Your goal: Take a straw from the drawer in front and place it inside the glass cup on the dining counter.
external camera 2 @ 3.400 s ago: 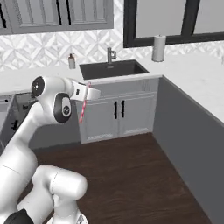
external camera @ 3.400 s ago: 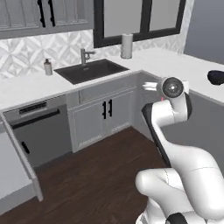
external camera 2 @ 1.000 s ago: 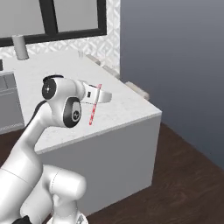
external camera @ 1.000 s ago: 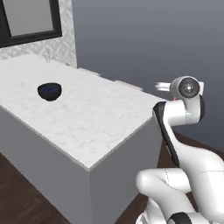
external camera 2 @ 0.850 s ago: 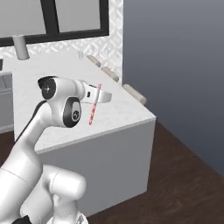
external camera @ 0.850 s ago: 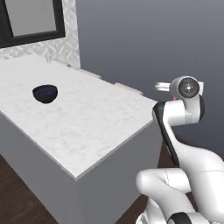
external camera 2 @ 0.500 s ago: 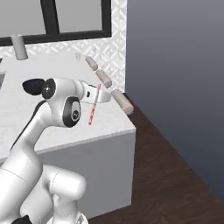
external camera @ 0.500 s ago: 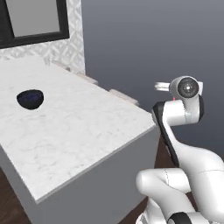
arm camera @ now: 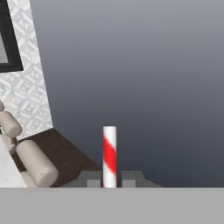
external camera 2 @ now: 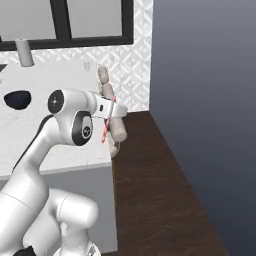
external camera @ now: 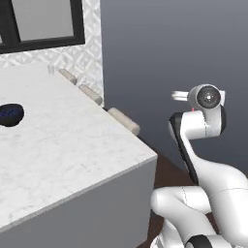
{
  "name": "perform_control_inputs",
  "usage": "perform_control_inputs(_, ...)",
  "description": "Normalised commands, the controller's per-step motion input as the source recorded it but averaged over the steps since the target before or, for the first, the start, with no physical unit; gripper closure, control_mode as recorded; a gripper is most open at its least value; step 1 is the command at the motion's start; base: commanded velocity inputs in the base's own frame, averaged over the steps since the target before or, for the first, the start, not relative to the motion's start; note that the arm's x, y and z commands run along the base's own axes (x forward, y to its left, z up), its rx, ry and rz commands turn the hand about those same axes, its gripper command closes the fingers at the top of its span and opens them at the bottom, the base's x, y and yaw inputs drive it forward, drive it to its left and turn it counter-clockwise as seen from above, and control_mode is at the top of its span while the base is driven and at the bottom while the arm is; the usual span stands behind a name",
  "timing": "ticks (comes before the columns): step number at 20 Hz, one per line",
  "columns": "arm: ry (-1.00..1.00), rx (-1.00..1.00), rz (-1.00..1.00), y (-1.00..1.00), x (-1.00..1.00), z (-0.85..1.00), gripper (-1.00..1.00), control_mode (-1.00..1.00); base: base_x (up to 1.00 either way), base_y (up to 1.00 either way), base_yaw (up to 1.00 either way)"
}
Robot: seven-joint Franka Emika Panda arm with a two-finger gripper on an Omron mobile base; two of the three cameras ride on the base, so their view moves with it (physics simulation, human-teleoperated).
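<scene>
Straw (external camera 2: 105,129) was clamped in the hand (external camera 2: 109,113), jaws shut tight on it near its upper end, so it hung roughly upright by the near end of the worktop (external camera 2: 60,145). In the hand view the straw (arm camera: 109,156) stood straight up between the two fingertips (arm camera: 92,179), red and white diagonal stripes, thin, rigid, no bend.

Change over the last second: the whole scene slid sideways in both base views (base turning, not the things moving). The worktop corner (external camera: 140,160) swung across, and the dark bowl (external camera: 9,114) drifted to the left edge of the left base view. Straw sat the same in the hand throughout, so grip looked stable.

Meaning for the task: pick from the drawer is done, transport underway. Can't make out the glass cup on the worktop for certain; the hand was aimed past the worktop end at the grey wall (arm camera: 144,78) and the cushioned stools (arm camera: 37,162), so more repositioning probably needed before placing.
</scene>
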Motion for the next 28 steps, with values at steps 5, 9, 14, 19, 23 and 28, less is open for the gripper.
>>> perform_control_inputs(5,0.00,0.00,0.00,0.00,0.00,0.00,1.00,1.00,0.28,-1.00,0.36)
perform_control_inputs(9,0.00,0.00,0.00,0.00,0.00,0.00,1.00,1.00,0.28,-1.00,0.39)
perform_control_inputs(14,0.00,0.00,0.00,0.00,0.00,0.00,1.00,1.00,0.29,-0.97,0.46)
perform_control_inputs(19,0.00,0.00,0.00,0.00,0.00,0.00,1.00,1.00,0.40,-0.90,0.49)
perform_control_inputs(23,0.00,0.00,0.00,0.00,0.00,0.00,1.00,1.00,0.75,-0.89,0.43)
perform_control_inputs(28,0.00,0.00,0.00,0.00,0.00,0.00,1.00,1.00,0.97,-0.86,0.40)
